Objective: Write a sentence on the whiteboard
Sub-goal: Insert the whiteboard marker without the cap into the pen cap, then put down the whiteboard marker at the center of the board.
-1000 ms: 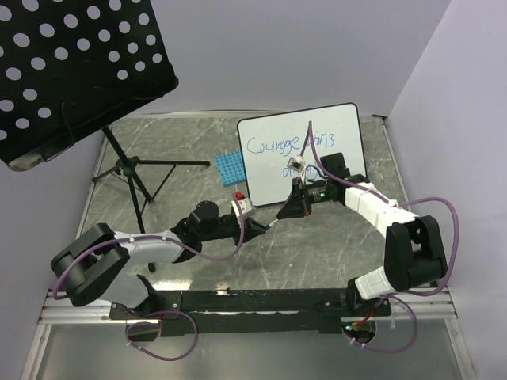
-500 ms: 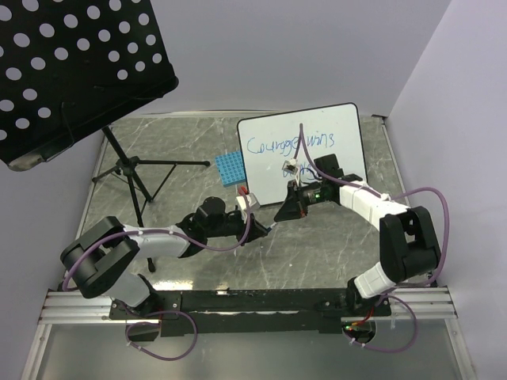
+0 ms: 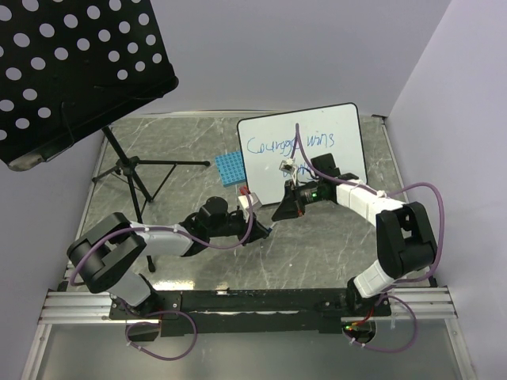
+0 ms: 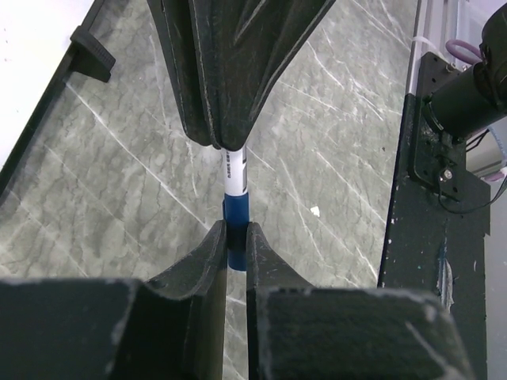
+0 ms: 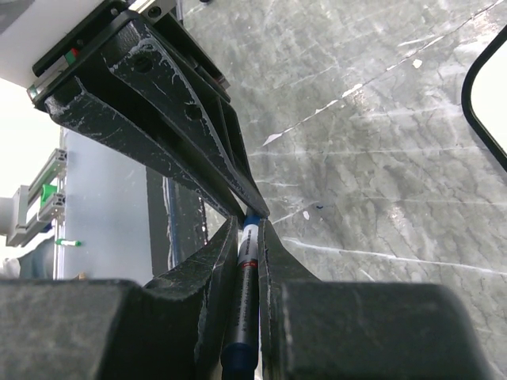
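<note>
The whiteboard (image 3: pixel 342 120) stands tilted at the back right. On it is the sentence (image 3: pixel 288 145) in blue cursive, whose lower line is mostly hidden behind my right wrist. The two grippers meet tip to tip in front of the board's near left corner. The right gripper (image 3: pixel 279 214) (image 5: pixel 249 226) is shut on the marker (image 5: pixel 246 265), which lies lengthwise between its fingers. The left gripper (image 3: pixel 264 227) (image 4: pixel 235 229) is shut on the marker's blue cap end (image 4: pixel 235 212), which joins the white barrel (image 4: pixel 234 170).
A small blue gridded rack (image 3: pixel 229 169) lies left of the board. A black perforated music stand (image 3: pixel 79 63) on a tripod (image 3: pixel 131 178) fills the back left. The black base rail (image 3: pixel 261 301) runs along the near edge.
My left arm has turned slightly beside the right gripper. The right gripper shifted slightly left. Both jaws stayed shut.
</note>
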Robot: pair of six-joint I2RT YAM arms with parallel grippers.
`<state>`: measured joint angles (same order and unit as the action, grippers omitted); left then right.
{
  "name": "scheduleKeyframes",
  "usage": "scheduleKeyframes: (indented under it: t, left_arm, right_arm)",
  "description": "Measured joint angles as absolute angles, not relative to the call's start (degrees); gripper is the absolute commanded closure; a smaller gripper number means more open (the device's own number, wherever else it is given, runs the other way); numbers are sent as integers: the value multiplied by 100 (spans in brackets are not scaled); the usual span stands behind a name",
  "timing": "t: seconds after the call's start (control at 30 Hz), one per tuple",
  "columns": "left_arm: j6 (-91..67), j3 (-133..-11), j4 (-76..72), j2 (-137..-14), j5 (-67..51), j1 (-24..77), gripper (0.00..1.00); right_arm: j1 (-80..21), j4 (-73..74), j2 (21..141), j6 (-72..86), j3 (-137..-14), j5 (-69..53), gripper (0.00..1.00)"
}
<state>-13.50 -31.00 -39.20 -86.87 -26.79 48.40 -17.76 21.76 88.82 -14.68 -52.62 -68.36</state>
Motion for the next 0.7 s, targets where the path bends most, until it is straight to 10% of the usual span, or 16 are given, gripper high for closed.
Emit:
scheduleKeyframes:
  t: [0.2, 0.33, 0.47, 0.7]
  left_arm:
    - [-1374, -3197, -3820, -8711, -2718, 4836, 99]
    - [-1271, -3267, -3688, -8709, -2770, 4821, 99]
    - [-1170, -3310, -3660, -8508, -2910, 4825, 99]
    - [-1120, -3177, -3253, -7961, -3033, 4825, 99]
  right_arm:
    - [-1776, 2222, 8914, -1487, -5358, -6818, 84]
    - [-1815, 2386, 8917, -1557, -5402, -6779, 27]
    - [-2016, 2740, 8997, -1743, -5463, -6794, 1]
    - [-1715, 3020, 8635, -1918, -5487, -6534, 0]
